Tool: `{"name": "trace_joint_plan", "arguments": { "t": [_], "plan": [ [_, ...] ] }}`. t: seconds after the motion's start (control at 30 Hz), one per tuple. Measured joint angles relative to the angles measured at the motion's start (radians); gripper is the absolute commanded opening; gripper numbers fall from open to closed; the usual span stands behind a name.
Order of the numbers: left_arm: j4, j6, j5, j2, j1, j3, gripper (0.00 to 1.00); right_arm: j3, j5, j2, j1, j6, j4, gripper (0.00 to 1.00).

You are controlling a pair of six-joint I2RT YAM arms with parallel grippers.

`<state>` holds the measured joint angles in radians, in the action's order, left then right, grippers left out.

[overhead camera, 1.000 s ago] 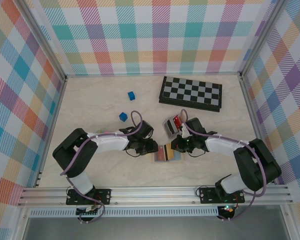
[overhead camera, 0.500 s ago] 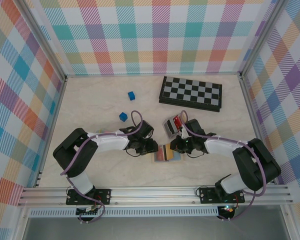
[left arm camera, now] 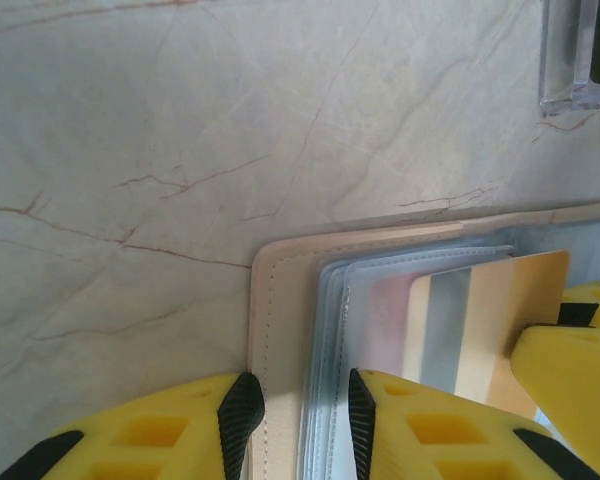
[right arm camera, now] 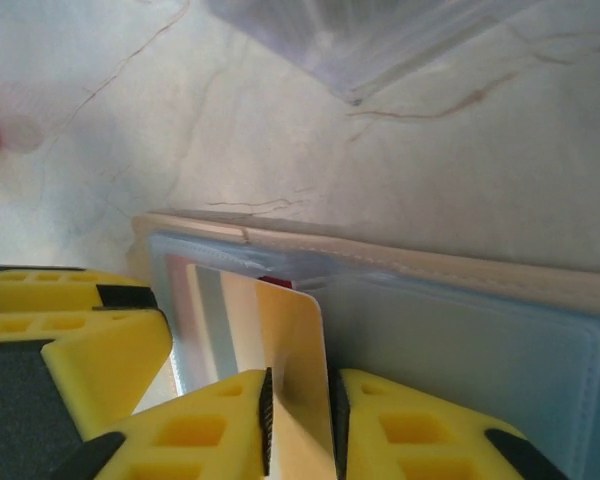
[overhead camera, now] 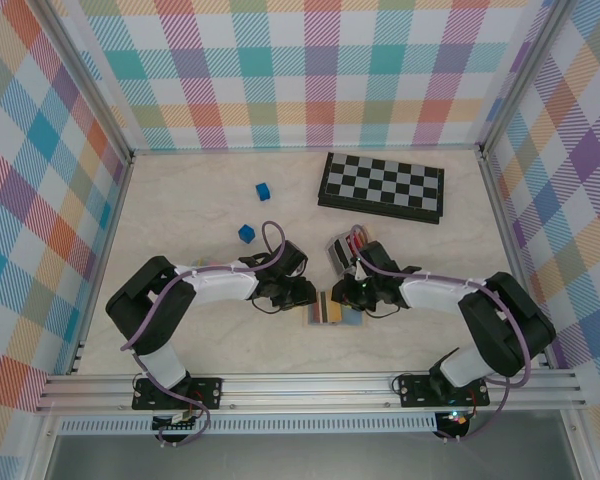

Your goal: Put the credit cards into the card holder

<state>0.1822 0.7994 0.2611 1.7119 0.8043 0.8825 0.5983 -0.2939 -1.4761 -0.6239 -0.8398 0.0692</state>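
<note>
By the near edge of the surface (overhead camera: 200,230) the left end effector (left arm camera: 300,420) clamps the rim of the open card holder (left arm camera: 280,330); a credit card (right arm camera: 290,340) sits between the jaws of the right end effector (right arm camera: 298,400), gripped or freed I cannot tell, and wants pushing squarely into its sleeve (right arm camera: 460,350).

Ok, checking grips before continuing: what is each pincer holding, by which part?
The left pincer clamps the card holder by one edge. A credit card sits inside the right pincer; whether it is gripped cannot be told.

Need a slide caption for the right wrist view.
Right gripper straddles a credit card lying partly inside the clear sleeve of the card holder.
</note>
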Motion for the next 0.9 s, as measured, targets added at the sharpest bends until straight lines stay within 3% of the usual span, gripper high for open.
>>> {"name": "trace_joint_plan", "arguments": {
  "t": [0.13,0.43,0.67,0.9],
  "plan": [
    [0.000,0.000,0.000,0.000,0.000,-0.001,0.35,0.003,0.022,0.046,-0.003,0.016,0.075,0.34],
    [0.000,0.004,0.000,0.000,0.000,-0.001,0.33,0.043,-0.026,0.005,-0.005,0.047,0.120,0.20],
    [0.000,0.004,-0.001,0.000,0.000,-0.001,0.33,0.077,-0.035,-0.037,-0.008,0.049,0.140,0.22],
    [0.000,0.008,-0.001,0.000,0.000,-0.001,0.33,0.090,0.057,0.037,-0.012,0.074,0.237,0.29]
  ]
}}
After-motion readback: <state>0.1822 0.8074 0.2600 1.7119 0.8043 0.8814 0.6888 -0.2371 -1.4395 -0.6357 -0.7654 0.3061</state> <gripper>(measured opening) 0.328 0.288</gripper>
